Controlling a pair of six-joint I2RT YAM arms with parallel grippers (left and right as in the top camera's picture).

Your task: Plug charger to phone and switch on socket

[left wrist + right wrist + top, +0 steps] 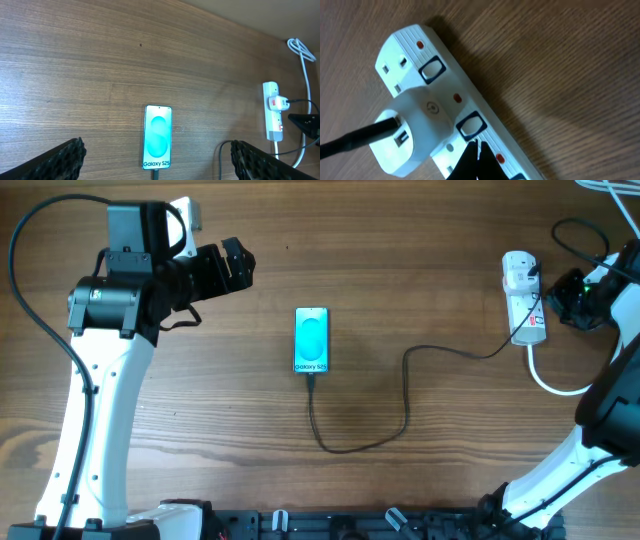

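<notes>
The phone (311,338) lies flat mid-table, its turquoise screen lit; it also shows in the left wrist view (158,135). The charger, a thin black cable (405,395), runs from the phone's foot in a loop to a white adapter (412,125) plugged into the socket (523,308). Its end meets the phone's foot (155,174). My left gripper (236,264) is open and empty, up and left of the phone. My right gripper (474,146) is shut on nothing, its tips just short of the socket (485,145), near a white rocker switch (470,125).
A second rocker switch (432,70) and red indicator marks sit further along the strip. A thick white cord (548,385) curves from the socket under the right forearm. The same white cord (302,55) loops at the far right edge.
</notes>
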